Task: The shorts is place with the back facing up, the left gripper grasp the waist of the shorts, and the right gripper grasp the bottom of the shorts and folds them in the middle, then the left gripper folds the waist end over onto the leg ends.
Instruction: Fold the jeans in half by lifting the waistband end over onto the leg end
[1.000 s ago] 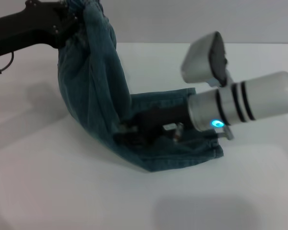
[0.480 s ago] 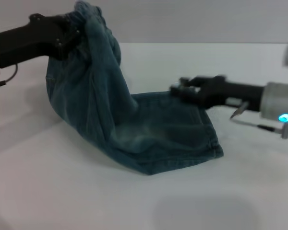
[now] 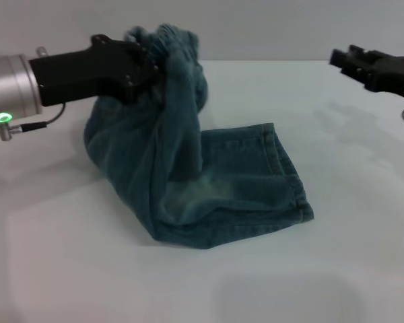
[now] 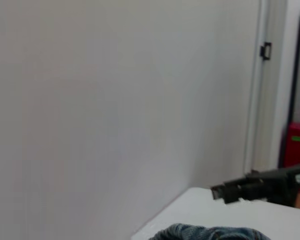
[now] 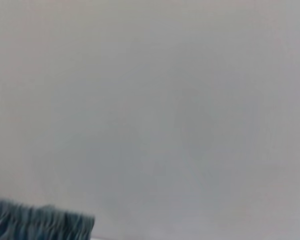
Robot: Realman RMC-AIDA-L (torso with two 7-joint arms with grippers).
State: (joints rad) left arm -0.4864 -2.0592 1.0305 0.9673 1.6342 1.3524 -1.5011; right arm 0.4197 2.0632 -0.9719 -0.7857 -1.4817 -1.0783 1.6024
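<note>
One shorts [image 3: 188, 182], waist [image 3: 165, 40] in left hand [image 3: 145, 67]

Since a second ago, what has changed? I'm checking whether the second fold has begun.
The right gripper left the leg ends and pulled back to the robot's right, holding nothing. The left gripper, still clamped on the waist, carried it rightward, toward the leg ends. The lower part of the shorts stayed flat on the table.
</note>
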